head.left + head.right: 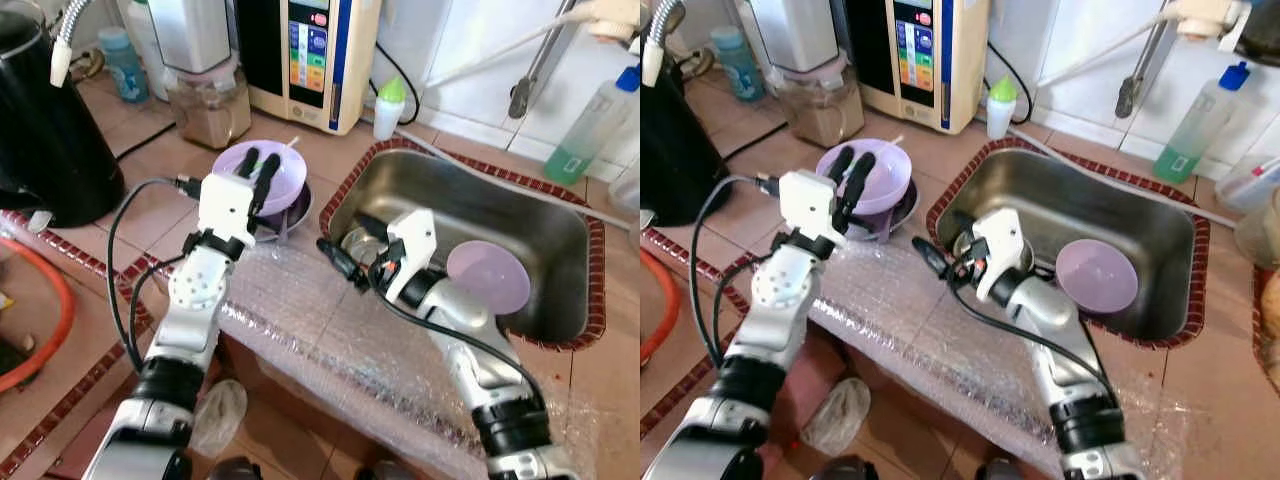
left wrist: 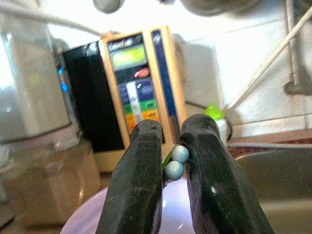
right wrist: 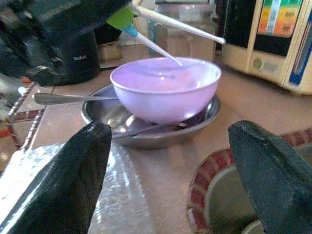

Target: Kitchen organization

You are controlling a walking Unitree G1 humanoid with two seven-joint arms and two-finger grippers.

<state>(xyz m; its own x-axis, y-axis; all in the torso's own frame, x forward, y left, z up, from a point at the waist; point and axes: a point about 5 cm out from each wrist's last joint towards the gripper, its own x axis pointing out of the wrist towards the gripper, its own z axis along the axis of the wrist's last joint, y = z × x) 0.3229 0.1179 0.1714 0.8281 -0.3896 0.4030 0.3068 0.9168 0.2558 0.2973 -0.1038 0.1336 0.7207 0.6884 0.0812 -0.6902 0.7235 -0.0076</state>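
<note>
Terracotta tiles cover the kitchen counter (image 1: 150, 215), with a steel sink (image 1: 560, 235) sunk into it at about three o'clock and a sheet of bubble wrap (image 1: 300, 320) draped over the near edge. Near the middle, toward eleven o'clock, a lilac bowl (image 1: 290, 170) sits inside a shallow steel dish (image 3: 146, 131), touching it; a spoon handle (image 3: 68, 98) lies across the dish rim. The left gripper (image 1: 260, 165) hovers over the bowl with its two black fingers (image 2: 139, 180) drawn close together, pinching a thin stick-like utensil with a green part (image 3: 122, 18); in the left wrist view two small pale blue beads (image 2: 176, 161) sit in the narrow gap between the fingers. At four o'clock from the bowl, the right gripper (image 3: 170, 161) rests at the sink's near-left corner, pointing toward the bowl, its fingers spread wide and holding nothing. Inside the sink, at three o'clock, lies a lilac plate (image 1: 488, 275), and a steel vessel (image 1: 362, 245) lies just behind the right wrist. Farther out, at twelve o'clock, a cream appliance with coloured buttons (image 1: 310, 55) stands against the wall, a blender jar (image 1: 208, 100) to its left and a small green-capped bottle (image 1: 389, 105) to its right. A black kettle (image 1: 45, 130) stands at ten o'clock, and a bottle with green liquid (image 1: 590, 125) at two o'clock.
</note>
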